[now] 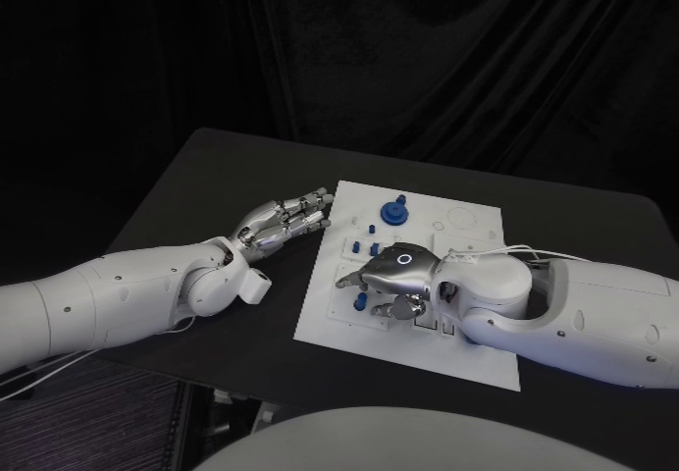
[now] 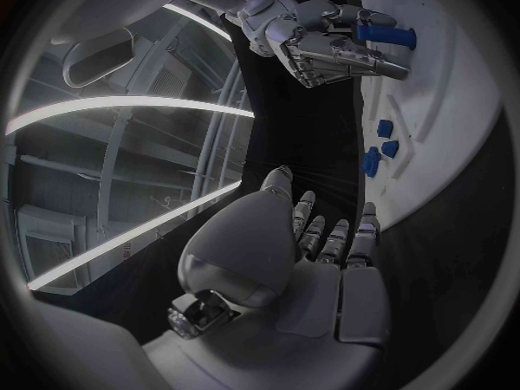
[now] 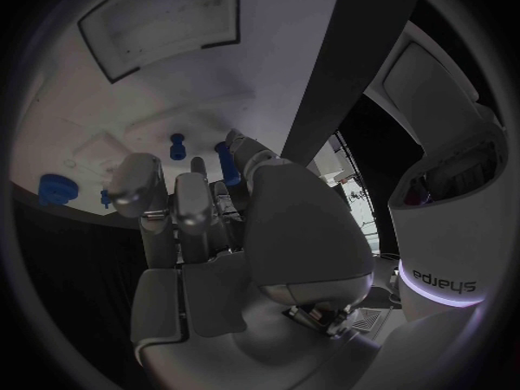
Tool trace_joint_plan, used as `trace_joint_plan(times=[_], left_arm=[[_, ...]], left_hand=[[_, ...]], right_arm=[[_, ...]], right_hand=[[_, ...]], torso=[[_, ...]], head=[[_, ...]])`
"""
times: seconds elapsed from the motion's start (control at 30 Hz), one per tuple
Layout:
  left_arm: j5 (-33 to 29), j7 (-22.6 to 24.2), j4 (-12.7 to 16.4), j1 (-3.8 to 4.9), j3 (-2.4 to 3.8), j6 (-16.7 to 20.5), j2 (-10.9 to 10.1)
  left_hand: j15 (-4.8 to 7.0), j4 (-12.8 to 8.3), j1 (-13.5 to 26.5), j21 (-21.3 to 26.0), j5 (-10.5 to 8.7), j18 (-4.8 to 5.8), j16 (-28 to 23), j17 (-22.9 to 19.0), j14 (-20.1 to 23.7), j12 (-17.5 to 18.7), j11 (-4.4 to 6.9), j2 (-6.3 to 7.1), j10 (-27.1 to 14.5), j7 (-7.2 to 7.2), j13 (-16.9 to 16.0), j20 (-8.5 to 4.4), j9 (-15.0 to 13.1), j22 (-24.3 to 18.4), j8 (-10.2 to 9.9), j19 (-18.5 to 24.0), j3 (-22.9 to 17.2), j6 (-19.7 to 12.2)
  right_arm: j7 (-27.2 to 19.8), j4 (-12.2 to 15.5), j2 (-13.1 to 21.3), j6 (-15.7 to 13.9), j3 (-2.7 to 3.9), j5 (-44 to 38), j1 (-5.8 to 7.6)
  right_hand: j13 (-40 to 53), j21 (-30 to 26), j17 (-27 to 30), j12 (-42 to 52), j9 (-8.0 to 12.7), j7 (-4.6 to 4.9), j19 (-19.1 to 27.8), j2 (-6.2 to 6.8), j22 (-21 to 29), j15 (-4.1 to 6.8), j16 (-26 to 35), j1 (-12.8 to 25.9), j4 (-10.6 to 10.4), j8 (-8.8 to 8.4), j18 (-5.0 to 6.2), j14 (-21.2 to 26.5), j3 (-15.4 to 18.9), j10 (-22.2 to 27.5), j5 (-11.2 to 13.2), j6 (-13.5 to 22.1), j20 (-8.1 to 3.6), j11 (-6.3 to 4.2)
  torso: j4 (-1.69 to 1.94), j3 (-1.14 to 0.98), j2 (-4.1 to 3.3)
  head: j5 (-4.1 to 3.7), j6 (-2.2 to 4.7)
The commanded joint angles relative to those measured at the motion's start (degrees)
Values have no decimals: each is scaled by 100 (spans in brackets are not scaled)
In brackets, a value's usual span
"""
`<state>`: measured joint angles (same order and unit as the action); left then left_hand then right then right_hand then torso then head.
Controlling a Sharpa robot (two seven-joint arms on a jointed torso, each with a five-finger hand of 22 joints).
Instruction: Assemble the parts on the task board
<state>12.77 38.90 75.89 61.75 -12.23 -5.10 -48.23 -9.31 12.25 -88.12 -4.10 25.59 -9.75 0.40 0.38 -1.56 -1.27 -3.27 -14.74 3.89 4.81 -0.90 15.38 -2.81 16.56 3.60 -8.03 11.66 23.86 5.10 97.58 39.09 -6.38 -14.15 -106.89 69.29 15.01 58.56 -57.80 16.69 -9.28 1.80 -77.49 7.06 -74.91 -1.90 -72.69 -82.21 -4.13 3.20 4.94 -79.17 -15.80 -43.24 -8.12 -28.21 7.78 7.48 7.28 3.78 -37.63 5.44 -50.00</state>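
Parts sit on the white board, around 12 o'clock from right hand, which is part open near a blue peg. Left hand open, idle. Pieces look light, rigid, slippery; hold by the sides.

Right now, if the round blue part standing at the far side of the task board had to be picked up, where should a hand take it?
Probably by the sides of the round blue part's raised hub, coming from above. Its wide base sits flat on the task board, leaving little to pinch, while the hub is raised.
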Motion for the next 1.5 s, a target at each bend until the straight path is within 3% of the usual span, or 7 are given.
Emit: trace_joint_plan(times=[0.03,0.5,0.7,0.87,1.07,1.23,1.5], left_arm=[[-30,206,31,-10,5,-34,-22],[-30,518,121,-11,5,204,-87],[-30,604,153,-11,5,278,-96],[-30,698,195,-11,5,394,-114],[-30,765,191,-12,5,414,-120],[-30,769,190,-13,5,391,-127],[-30,704,126,-16,5,332,-127]], left_hand=[[-16,0,-17,-15,-21,-38,13,3,27,-19,-27,-13,-20,3,-3,3,5,-8,-7,26,-28,-35],[122,159,85,-30,46,-61,21,8,13,-81,-10,-7,111,-7,-27,-78,-27,-28,79,18,2,236],[205,260,91,-16,38,-65,15,4,27,-159,-41,1,241,-8,-53,-126,-26,-92,88,49,22,270],[368,320,-6,91,72,-66,-12,-14,88,-206,-74,21,254,-16,-55,-313,-20,-341,82,241,0,257],[505,367,-65,142,102,-21,-36,-34,147,-247,-68,75,262,-15,-58,-531,-21,-452,87,339,11,282],[517,362,-82,143,115,-1,-39,-37,155,-251,-58,102,256,-22,-57,-564,-20,-461,85,343,19,273],[495,358,-104,140,123,25,-40,-38,156,-237,-59,117,214,-16,-50,-565,-12,-461,69,339,19,217]], right_arm=[[-81,136,163,-658,7,79,40],[-265,706,1624,-1832,13,2022,799],[214,742,2188,-1348,-1,2571,864],[941,866,2558,-1010,-6,2407,719],[1855,1085,2813,-971,-9,1667,417],[2231,1221,2930,-924,-12,1445,277],[2696,1384,3065,-682,-14,1323,134]], right_hand=[[-2,-87,41,20,37,4,57,-60,-681,-2,28,-116,-21,16,125,57,99,287,-7,-30,2,39],[-275,960,-845,507,-70,410,-425,-438,-924,-109,-618,-254,-69,350,-51,-401,90,-43,-383,-1339,81,55],[700,923,-698,2192,-80,468,-375,-317,-900,358,-526,180,-445,475,-28,-375,296,-1210,-145,-1829,-316,-523],[5473,765,-590,6294,-548,446,-349,-354,-861,419,-441,722,-789,1157,-11,-402,761,-2951,-1,-2408,-393,-583],[7367,1649,-1563,7278,-1345,298,-753,-366,-1094,545,-956,1295,-1068,1977,-176,-772,1096,-4565,-117,-2204,-514,-717],[7499,2067,-1827,7331,-1996,227,-901,-467,-1199,588,-1100,1618,-1213,2546,-255,-839,1140,-4676,-277,-2126,-552,-767],[7499,2675,-2530,7331,-2428,165,-1089,-639,-1361,638,-1463,2393,-1246,2686,-380,-970,1159,-4676,-867,-2126,-604,-818]], torso=[[4,3,0],[-4,-6,-13],[-7,12,-3],[-35,17,11],[-36,14,0],[-5,15,6],[-12,8,2]], head=[[-49,0],[-275,0],[-375,0],[-424,0],[-593,0],[-875,0],[-1764,0]])
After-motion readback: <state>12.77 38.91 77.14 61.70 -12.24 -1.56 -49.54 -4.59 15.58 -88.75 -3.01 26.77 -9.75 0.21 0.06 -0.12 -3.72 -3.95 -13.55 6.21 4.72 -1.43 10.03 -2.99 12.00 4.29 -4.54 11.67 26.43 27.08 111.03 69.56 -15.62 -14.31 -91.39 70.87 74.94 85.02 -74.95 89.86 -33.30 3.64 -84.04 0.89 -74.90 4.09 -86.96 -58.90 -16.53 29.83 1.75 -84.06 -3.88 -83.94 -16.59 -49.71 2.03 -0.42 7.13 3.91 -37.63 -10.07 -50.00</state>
